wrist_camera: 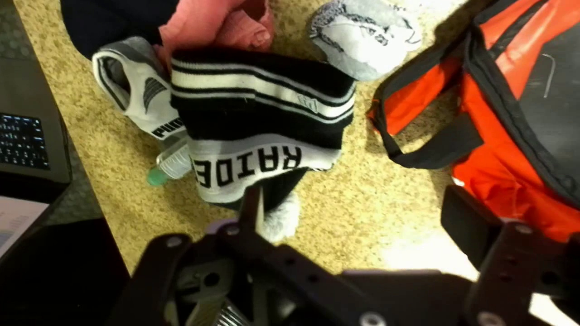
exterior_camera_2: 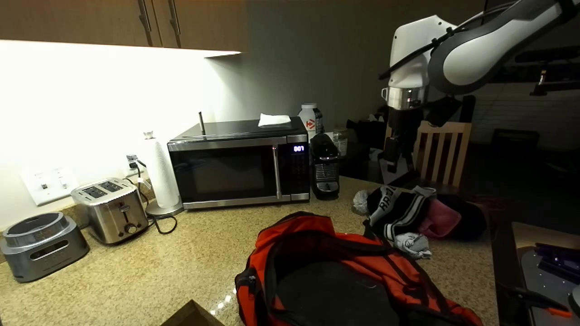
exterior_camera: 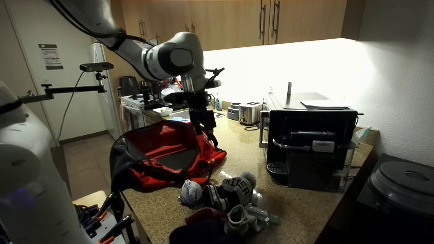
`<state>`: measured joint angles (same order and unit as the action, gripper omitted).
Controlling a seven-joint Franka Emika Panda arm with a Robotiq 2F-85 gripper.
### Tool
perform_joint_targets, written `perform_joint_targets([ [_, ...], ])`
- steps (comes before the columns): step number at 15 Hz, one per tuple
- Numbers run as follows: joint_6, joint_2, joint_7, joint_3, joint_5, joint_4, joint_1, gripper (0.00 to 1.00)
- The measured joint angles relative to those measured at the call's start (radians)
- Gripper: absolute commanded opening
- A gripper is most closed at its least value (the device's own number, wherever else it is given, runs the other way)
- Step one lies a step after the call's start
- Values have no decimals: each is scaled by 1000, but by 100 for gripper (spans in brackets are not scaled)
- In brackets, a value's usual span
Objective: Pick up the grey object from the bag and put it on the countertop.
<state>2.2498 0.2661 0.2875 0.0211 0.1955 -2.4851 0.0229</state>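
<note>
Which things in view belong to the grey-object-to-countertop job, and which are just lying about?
Job:
bag
countertop
grey object, on the countertop beside the bag
tool, open, holding nothing

Just there:
striped beanie
white-grey sock
pink cloth
toaster
microwave
coffee machine
paper towel roll

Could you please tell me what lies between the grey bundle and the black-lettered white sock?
The striped beanie lies between the grey bundle and white sock, in the wrist view.

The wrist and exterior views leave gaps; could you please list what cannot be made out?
Bag, wrist view: cut off by right edge.
Laptop, wrist view: cut off by left edge.
Bottle, wrist view: mostly hidden by hat.
Brown item in an exterior view: cut off by bottom edge.
</note>
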Motion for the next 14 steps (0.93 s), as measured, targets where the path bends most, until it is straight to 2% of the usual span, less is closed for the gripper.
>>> perform_joint_targets([
  [7, -71, 67, -44, 52, -109, 21, -95, 100],
  [14, -237, 70, -125, 76, -159, 100, -149, 100],
])
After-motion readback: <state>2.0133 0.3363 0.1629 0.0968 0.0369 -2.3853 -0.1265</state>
